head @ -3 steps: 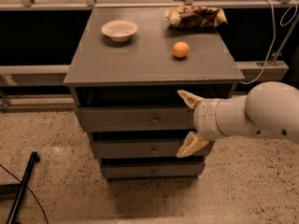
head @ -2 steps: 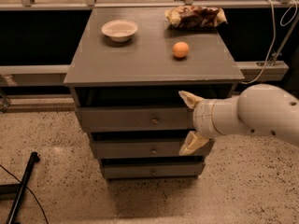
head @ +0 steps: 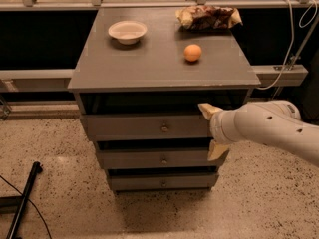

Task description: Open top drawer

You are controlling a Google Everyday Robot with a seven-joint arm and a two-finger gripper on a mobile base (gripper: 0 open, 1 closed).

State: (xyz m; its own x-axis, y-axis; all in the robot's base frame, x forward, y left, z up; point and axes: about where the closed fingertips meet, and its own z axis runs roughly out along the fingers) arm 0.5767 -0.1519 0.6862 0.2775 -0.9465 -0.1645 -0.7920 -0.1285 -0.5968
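Smooth white cylindrical arm point(head: 269, 128) with small dark holes; tool point(head: 213, 130) at arm tip, mid-right: two tan pointed fingers point(head: 209, 109), spread.

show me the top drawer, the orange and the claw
top drawer point(head: 124, 127), camera view, left half of its front
orange point(head: 193, 53), camera view, its middle
claw point(head: 210, 131), camera view, midway between fingertips, at the drawer's right end

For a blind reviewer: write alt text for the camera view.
A robot's gripper, fingers apart, straddles the right end of the grey top drawer. On the cabinet sit a bowl, an orange and a snack bag.
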